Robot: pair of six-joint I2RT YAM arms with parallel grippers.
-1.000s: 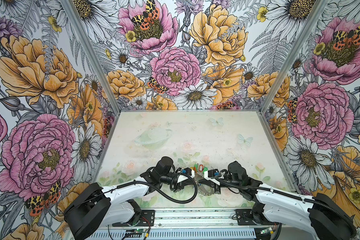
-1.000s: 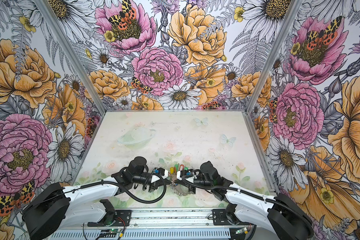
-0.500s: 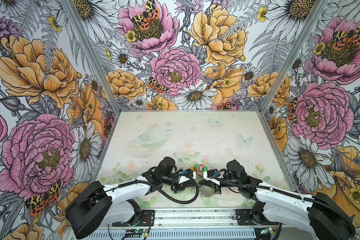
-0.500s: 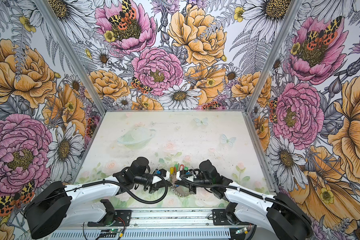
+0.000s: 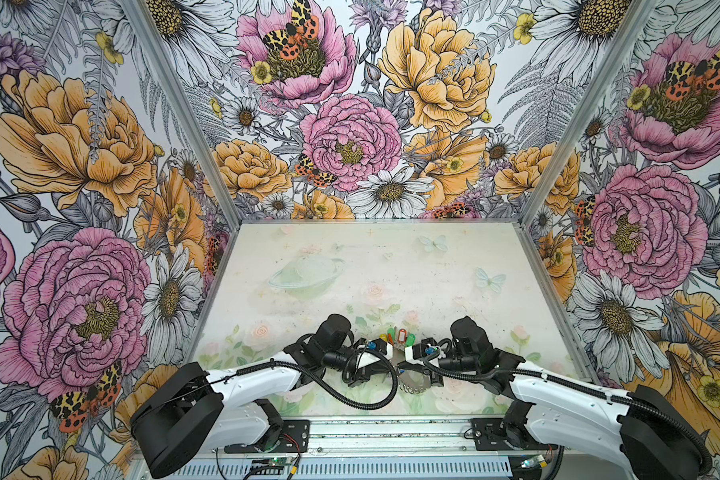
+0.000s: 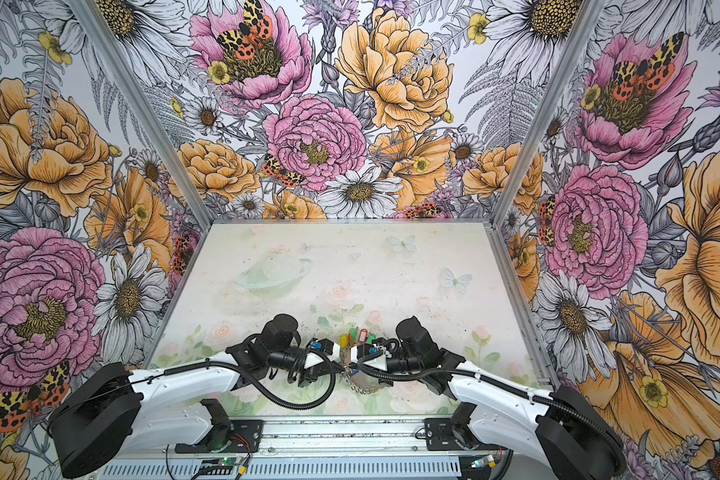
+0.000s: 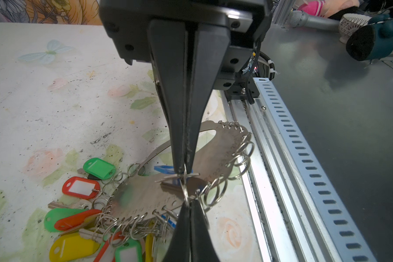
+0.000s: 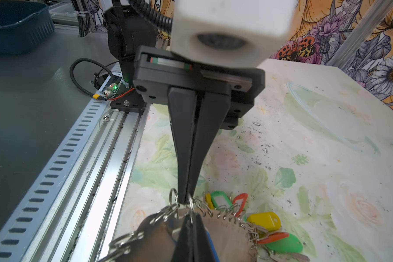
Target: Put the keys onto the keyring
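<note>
Left gripper (image 7: 183,169), jaws closed, pinches one small silver ring (image 7: 185,183) on the edge of the keyring (image 7: 143,192), a flat grey plate near the table (image 7: 55,108) front edge. Keys (image 7: 81,187) fan from its far edge. Right gripper (image 7: 188,205), also closed, nips the same ring. Stiff and light, the plate likely slides; the thin springy ring looks the best handhold.
</note>
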